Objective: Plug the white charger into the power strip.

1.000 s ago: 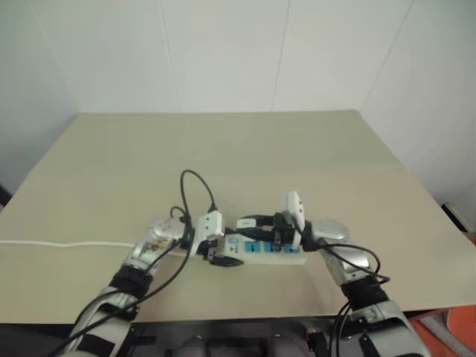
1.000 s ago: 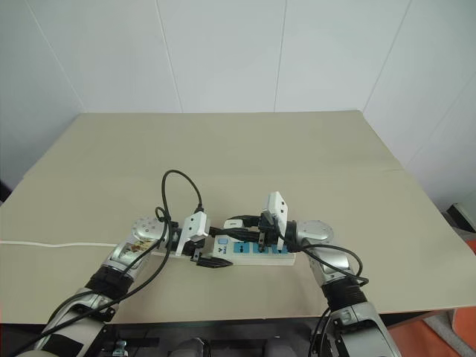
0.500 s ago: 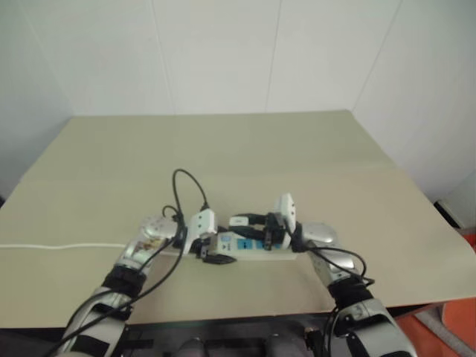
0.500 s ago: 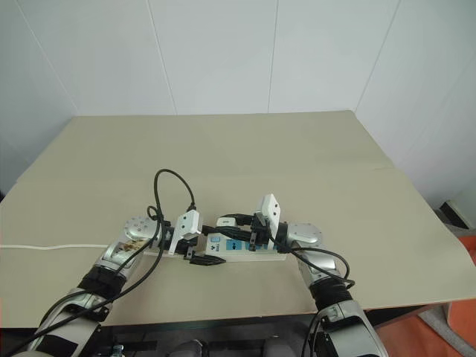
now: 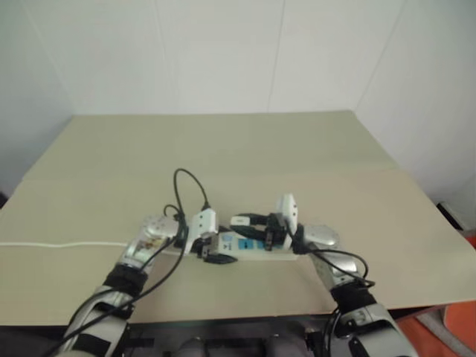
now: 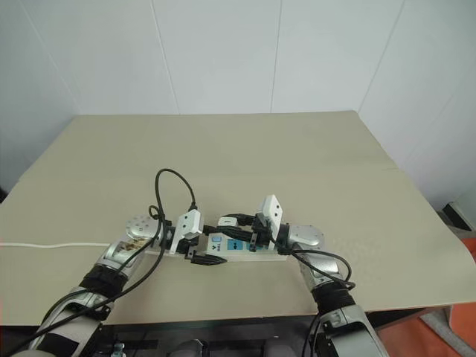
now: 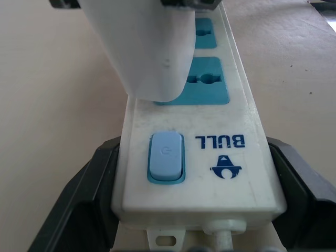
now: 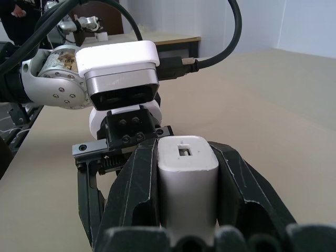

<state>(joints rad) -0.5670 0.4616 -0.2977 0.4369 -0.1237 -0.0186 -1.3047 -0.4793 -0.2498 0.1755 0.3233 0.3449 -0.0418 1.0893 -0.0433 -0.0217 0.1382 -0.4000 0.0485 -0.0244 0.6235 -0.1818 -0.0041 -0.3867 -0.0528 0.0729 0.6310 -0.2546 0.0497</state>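
The power strip point(image 6: 239, 250) lies on the tan table near its front edge, blue sockets up. My left gripper point(image 7: 195, 195) is shut on the strip's switch end, with black fingers point(image 7: 86, 197) on both sides. The white charger point(image 8: 187, 181) is clamped in my right gripper point(image 8: 187, 157), which reaches in from the right. In the left wrist view the charger point(image 7: 149, 47) hangs tilted right over the socket nearest the blue switch point(image 7: 166, 156). Its prongs are hidden, so I cannot tell whether they are in.
The strip's thin white cord point(image 5: 59, 244) runs left across the table point(image 5: 297, 163). A black cable loop point(image 5: 190, 186) arches above my left wrist. The table's front edge runs beneath both arms. White walls close the far side.
The head views have shifted slightly. Both grippers keep their holds, and the charger stays over the same socket.
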